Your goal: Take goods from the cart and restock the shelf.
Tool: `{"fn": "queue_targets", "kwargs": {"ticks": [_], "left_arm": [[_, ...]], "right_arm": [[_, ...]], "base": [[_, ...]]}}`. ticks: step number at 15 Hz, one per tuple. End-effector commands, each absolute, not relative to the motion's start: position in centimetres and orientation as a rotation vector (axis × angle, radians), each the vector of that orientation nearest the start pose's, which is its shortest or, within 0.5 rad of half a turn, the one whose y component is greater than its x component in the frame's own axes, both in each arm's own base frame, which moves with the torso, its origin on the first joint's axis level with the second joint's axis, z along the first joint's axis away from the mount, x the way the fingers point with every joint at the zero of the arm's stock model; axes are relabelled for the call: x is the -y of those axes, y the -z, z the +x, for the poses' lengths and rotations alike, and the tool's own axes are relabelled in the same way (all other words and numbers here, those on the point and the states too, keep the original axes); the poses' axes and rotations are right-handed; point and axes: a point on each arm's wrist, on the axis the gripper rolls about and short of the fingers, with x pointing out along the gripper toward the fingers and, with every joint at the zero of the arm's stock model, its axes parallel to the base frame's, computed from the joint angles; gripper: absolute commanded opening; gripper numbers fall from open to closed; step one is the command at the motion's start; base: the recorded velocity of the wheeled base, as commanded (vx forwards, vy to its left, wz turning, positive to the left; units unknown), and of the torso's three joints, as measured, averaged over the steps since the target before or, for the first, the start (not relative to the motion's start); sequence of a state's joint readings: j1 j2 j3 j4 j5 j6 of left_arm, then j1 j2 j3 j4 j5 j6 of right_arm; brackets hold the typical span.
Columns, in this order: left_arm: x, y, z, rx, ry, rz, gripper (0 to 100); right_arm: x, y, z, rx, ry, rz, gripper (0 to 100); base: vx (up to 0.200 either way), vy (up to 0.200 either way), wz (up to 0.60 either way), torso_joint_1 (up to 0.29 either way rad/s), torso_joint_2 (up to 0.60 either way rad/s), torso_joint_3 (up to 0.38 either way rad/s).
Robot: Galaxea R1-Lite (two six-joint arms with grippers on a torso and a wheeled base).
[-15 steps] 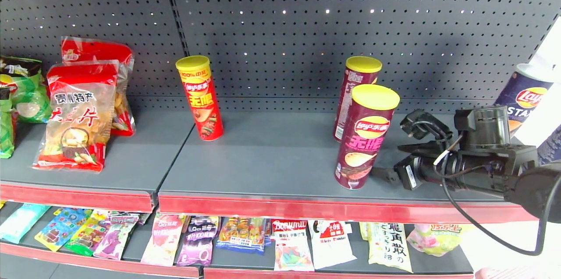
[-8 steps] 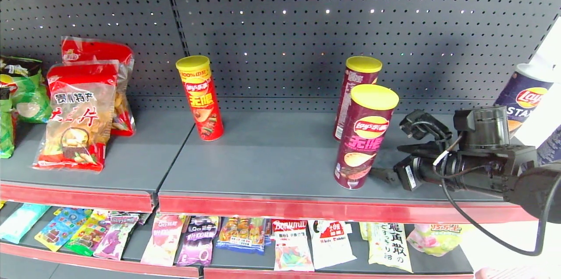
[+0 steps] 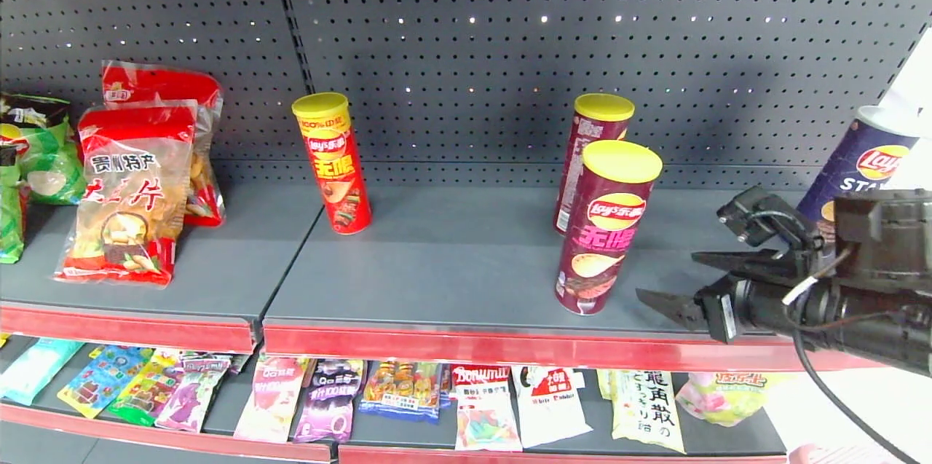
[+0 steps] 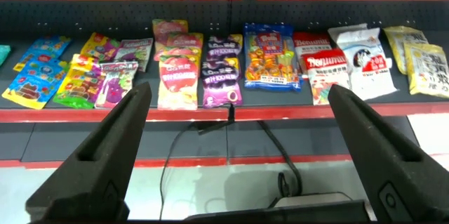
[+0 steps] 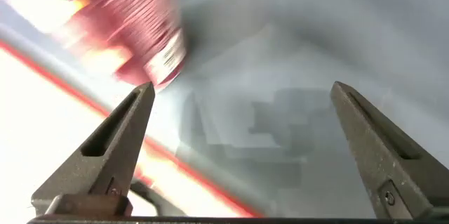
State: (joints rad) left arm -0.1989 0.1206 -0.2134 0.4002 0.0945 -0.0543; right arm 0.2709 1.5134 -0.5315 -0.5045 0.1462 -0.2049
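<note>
A maroon chip can (image 3: 608,227) with a yellow lid stands upright near the front of the grey shelf (image 3: 451,267). It appears blurred in the right wrist view (image 5: 119,27). My right gripper (image 3: 684,278) hangs to the right of it, open and empty, its fingers apart from the can; the same gripper (image 5: 242,87) looks down on the bare shelf. A second maroon can (image 3: 593,151) stands just behind the first. My left gripper (image 4: 240,89) is open with nothing in it and faces the lower shelf of snack packets (image 4: 224,69).
A red chip can (image 3: 333,162) stands at mid shelf. Red snack bags (image 3: 131,187) lean at the left. A blue can (image 3: 855,172) stands at the far right behind my right arm. The shelf has a red front lip (image 3: 510,347), with flat packets (image 3: 408,391) on the shelf below.
My right gripper has drawn back to the right, away from the front maroon can. The can stays standing where it was.
</note>
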Motion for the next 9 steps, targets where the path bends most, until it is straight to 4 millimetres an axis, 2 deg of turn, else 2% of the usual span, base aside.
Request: {"fn": "queue_targets", "kwargs": {"ticks": [1, 2, 3, 5, 6, 9], "left_arm": [[-1.0, -9.7, -3.1, -0.316, 0.138, 0.001, 100], [-1.0, -9.7, -3.0, -0.323, 0.15, 0.004, 100], [-1.0, -9.7, -3.0, -0.325, 0.153, 0.005, 100], [-1.0, -9.7, -2.9, -0.337, 0.156, 0.007, 100], [-1.0, -9.7, -2.9, -0.337, 0.156, 0.007, 100], [-1.0, -9.7, -2.9, -0.338, 0.148, 0.011, 100]], "right_arm": [[-5.4, -16.4, 16.8, -0.333, -0.453, -0.201, 100], [-4.9, -16.8, 15.4, -0.295, -0.427, -0.208, 100], [-4.7, -16.8, 14.8, -0.283, -0.429, -0.205, 100], [-3.8, -18.5, 11.8, -0.15, -0.415, -0.207, 100], [-3.8, -18.5, 11.8, -0.15, -0.415, -0.207, 100], [-0.8, -21.5, 2.5, -0.192, -0.332, -0.186, 100]], "base": [[0.0, 0.0, 0.0, 0.0, 0.0, 0.0], [0.0, 0.0, 0.0, 0.0, 0.0, 0.0], [0.0, 0.0, 0.0, 0.0, 0.0, 0.0], [0.0, 0.0, 0.0, 0.0, 0.0, 0.0], [0.0, 0.0, 0.0, 0.0, 0.0, 0.0], [0.0, 0.0, 0.0, 0.0, 0.0, 0.0]]}}
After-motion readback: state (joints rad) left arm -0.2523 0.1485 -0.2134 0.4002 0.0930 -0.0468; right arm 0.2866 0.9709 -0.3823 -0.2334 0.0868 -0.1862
